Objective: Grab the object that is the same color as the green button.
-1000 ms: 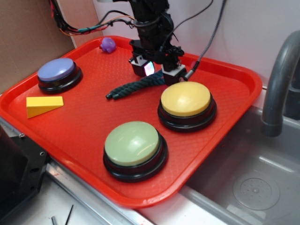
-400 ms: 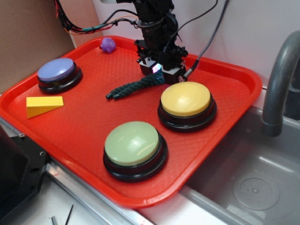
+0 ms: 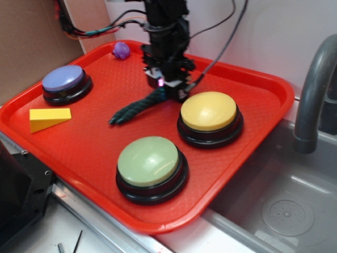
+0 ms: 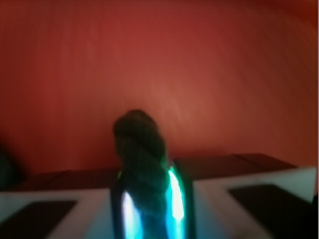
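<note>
On the red tray (image 3: 253,92), the green rope (image 3: 134,108) slanted from its free left end up to the gripper (image 3: 164,90), whose jaws were clamped on its right end (image 4: 142,149), just left of the yellow button (image 3: 209,112); gripped so near the tip, it risked slipping free; the green button (image 3: 150,161) sat nearer.

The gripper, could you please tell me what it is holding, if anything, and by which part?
The gripper is shut on the dark green twisted rope, gripping it at its upper end, nearest the yellow button; the rest trails down onto the red tray.
</note>
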Tool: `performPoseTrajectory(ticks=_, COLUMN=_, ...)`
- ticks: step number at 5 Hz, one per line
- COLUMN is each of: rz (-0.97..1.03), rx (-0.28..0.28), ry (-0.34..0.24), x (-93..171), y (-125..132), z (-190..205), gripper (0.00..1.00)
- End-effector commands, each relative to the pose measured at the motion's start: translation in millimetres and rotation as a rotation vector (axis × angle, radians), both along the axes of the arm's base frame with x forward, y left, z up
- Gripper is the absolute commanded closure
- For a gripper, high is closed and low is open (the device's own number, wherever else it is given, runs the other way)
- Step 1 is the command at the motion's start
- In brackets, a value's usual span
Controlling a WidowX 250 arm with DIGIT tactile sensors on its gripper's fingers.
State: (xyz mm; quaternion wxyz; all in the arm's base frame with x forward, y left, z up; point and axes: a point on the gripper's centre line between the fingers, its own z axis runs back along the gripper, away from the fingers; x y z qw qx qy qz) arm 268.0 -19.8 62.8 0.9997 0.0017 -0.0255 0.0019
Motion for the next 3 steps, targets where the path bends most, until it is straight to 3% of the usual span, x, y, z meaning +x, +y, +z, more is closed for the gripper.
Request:
performPoseTrajectory(ticks=1, rz=-0.011, rx=-0.013, ry=0.014, x=-61.5, y=44.6, z=90.0, gripper=1.00)
performPoseTrajectory(ticks=2, rz=0.028, rx=0.024, ry=-0.014, x=-74.6, y=47.9, z=118.6, gripper=1.00)
performPoseTrajectory(ticks=3, rz=0.061, rx=0.077, ry=0.002, x=-67.9, y=51.5, z=134.7, gripper=1.00)
